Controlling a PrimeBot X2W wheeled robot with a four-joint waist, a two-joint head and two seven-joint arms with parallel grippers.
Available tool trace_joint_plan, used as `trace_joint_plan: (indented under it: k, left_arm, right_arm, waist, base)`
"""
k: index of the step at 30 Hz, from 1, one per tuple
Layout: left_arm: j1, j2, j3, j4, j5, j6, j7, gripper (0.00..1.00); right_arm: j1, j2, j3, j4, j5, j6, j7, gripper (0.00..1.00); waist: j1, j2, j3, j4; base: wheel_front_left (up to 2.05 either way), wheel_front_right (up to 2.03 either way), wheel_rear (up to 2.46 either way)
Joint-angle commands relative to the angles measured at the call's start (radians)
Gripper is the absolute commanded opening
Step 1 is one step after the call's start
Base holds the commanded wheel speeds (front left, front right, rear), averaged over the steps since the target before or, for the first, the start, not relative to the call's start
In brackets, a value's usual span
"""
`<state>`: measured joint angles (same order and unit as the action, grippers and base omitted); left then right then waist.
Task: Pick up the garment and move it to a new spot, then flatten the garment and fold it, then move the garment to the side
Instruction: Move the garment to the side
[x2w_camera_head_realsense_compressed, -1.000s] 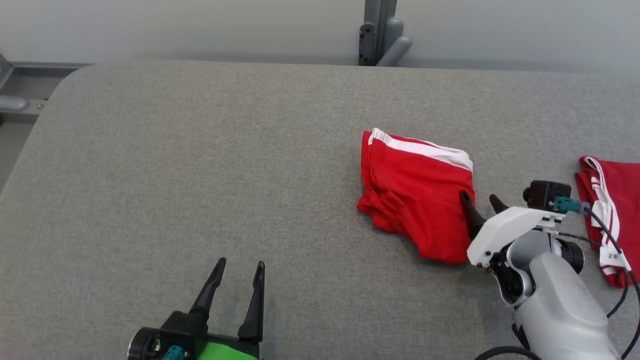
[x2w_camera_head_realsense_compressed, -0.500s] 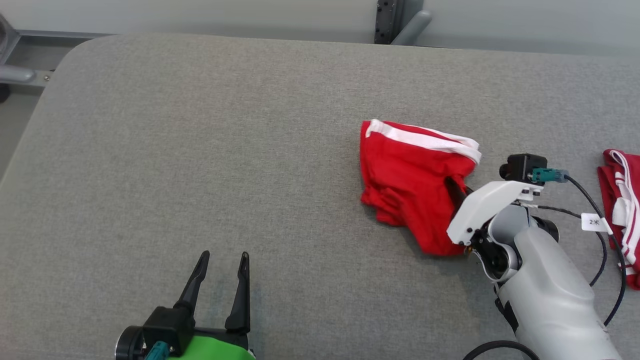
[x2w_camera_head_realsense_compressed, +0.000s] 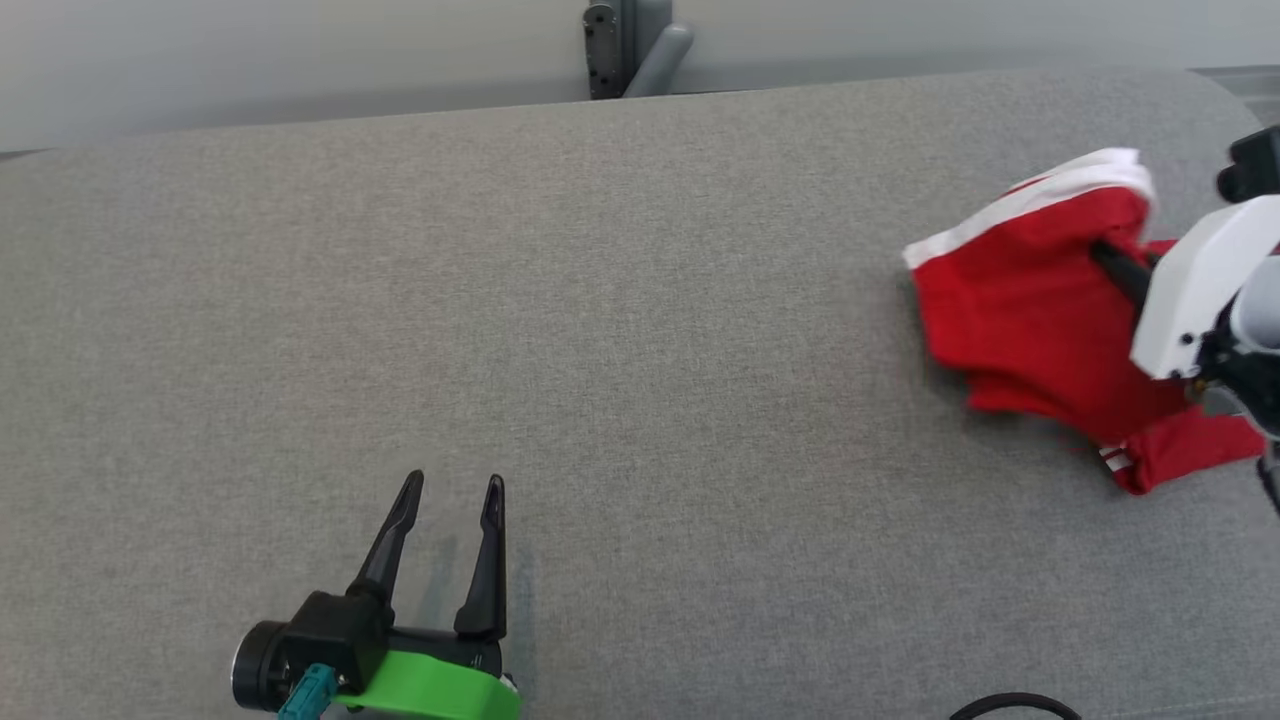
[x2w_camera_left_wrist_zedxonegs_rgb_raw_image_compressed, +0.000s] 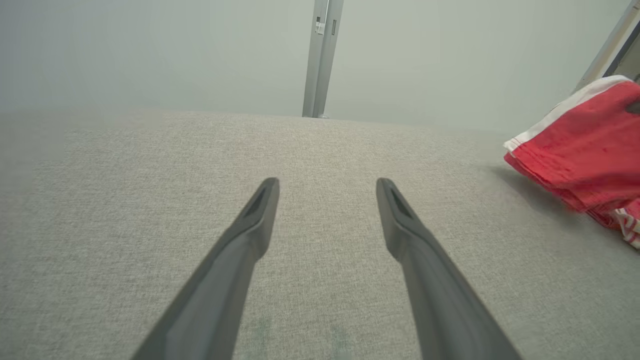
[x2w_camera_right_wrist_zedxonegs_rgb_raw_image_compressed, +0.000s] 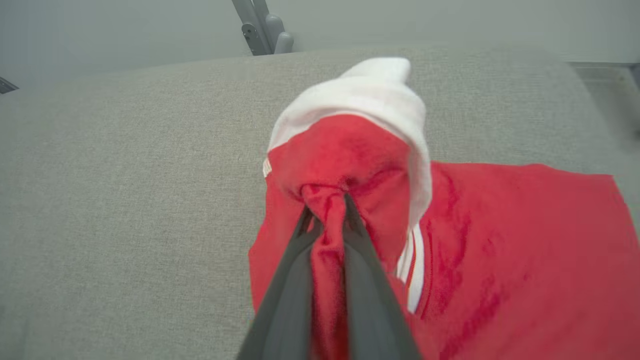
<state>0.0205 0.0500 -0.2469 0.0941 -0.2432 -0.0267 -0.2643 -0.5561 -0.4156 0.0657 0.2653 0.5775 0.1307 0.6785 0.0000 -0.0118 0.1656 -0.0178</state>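
The garment (x2w_camera_head_realsense_compressed: 1030, 320) is red with a white band, bunched and lifted at the head view's right edge. My right gripper (x2w_camera_head_realsense_compressed: 1108, 258) is shut on a pinch of its red cloth, seen close in the right wrist view as the gripper (x2w_camera_right_wrist_zedxonegs_rgb_raw_image_compressed: 326, 210) with fabric squeezed between the fingers and the white band of the garment (x2w_camera_right_wrist_zedxonegs_rgb_raw_image_compressed: 370, 95) draped over the top. Another folded red garment with white stripes lies under it on the table. My left gripper (x2w_camera_head_realsense_compressed: 452, 490) stands open over bare cloth at the lower left; the left gripper (x2w_camera_left_wrist_zedxonegs_rgb_raw_image_compressed: 327, 192) holds nothing, and the garment (x2w_camera_left_wrist_zedxonegs_rgb_raw_image_compressed: 585, 145) lies to its right.
A grey fabric-covered table (x2w_camera_head_realsense_compressed: 560, 300) spreads across the view, its far edge against a pale wall with a grey metal post (x2w_camera_head_realsense_compressed: 620, 45). A black cable (x2w_camera_head_realsense_compressed: 1010, 705) loops at the bottom right.
My right gripper has shut on the garment and raised it, so the cloth now hangs bunched from the fingers. The head camera has swung right, shifting the whole picture. My left gripper stays open.
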Motion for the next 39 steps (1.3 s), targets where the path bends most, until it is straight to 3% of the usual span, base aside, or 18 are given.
trace_joint_plan:
  k: [1, 7, 13, 21, 28, 29, 32, 33, 39]
  left_arm:
    - [-0.017, 0.002, 0.005, -0.005, 0.008, -0.006, 0.001, 1.0]
    - [-0.031, 0.002, 0.006, 0.0, 0.009, -0.016, 0.001, 1.0]
    - [-0.05, 0.002, -0.011, 0.011, 0.002, -0.019, 0.001, 1.0]
    - [-0.071, 0.002, -0.012, 0.017, 0.016, -0.025, 0.001, 1.0]
    - [-0.096, 0.002, -0.026, 0.019, 0.003, -0.018, 0.001, 1.0]
    - [-0.099, 0.002, -0.027, 0.018, 0.002, -0.018, 0.001, 1.0]
    - [-0.1, 0.002, -0.028, 0.022, 0.003, -0.019, 0.0, 1.0]
    - [-0.1, 0.002, -0.028, 0.022, 0.004, -0.02, 0.0, 1.0]
    - [-0.097, 0.002, -0.012, 0.03, 0.015, -0.026, 0.0, 1.0]
  right_arm:
    - [-0.003, -0.009, -0.024, -0.03, -0.005, 0.0, 0.044, 0.0]
    - [0.025, -0.075, -0.167, -0.136, -0.041, 0.0, 0.257, 0.0]
    - [0.061, -0.098, -0.249, -0.131, -0.139, 0.0, 0.328, 0.0]
    - [0.047, -0.185, -0.196, -0.092, -0.237, 0.0, 0.264, 0.0]
    - [0.025, -0.286, -0.089, -0.01, -0.276, -0.001, 0.176, 0.0]
    - [0.028, -0.297, -0.075, 0.003, -0.289, -0.001, 0.149, 0.14]
    - [0.035, -0.31, -0.062, 0.059, -0.328, -0.001, 0.06, 0.87]
    - [0.039, -0.304, -0.06, 0.077, -0.337, -0.001, 0.035, 1.0]
    - [0.026, -0.254, -0.058, 0.174, -0.371, -0.001, -0.06, 1.0]
  waist:
    - [0.0, 0.0118, 0.035, -0.027]
    - [0.0, 0.0118, 0.071, -0.006]
    - [0.0, 0.0118, 0.09, 0.033]
    - [0.0, 0.0118, 0.129, 0.055]
    - [0.0, 0.0118, 0.168, 0.054]
    - [0.0, 0.0118, 0.171, 0.053]
    - [0.0, 0.0118, 0.177, 0.049]
    - [0.0, 0.0118, 0.177, 0.047]
    - [0.0, 0.0118, 0.165, 0.028]
  base:
    - [0.0, 0.0, 0.0]
    - [0.0, 0.0, 0.0]
    - [0.0, 0.0, 0.0]
    - [0.0, 0.0, 0.0]
    - [0.0, 0.0, 0.0]
    - [0.0, 0.0, 0.0]
    - [0.0, 0.0, 0.0]
    - [0.0, 0.0, 0.0]
    - [0.0, 0.0, 0.0]
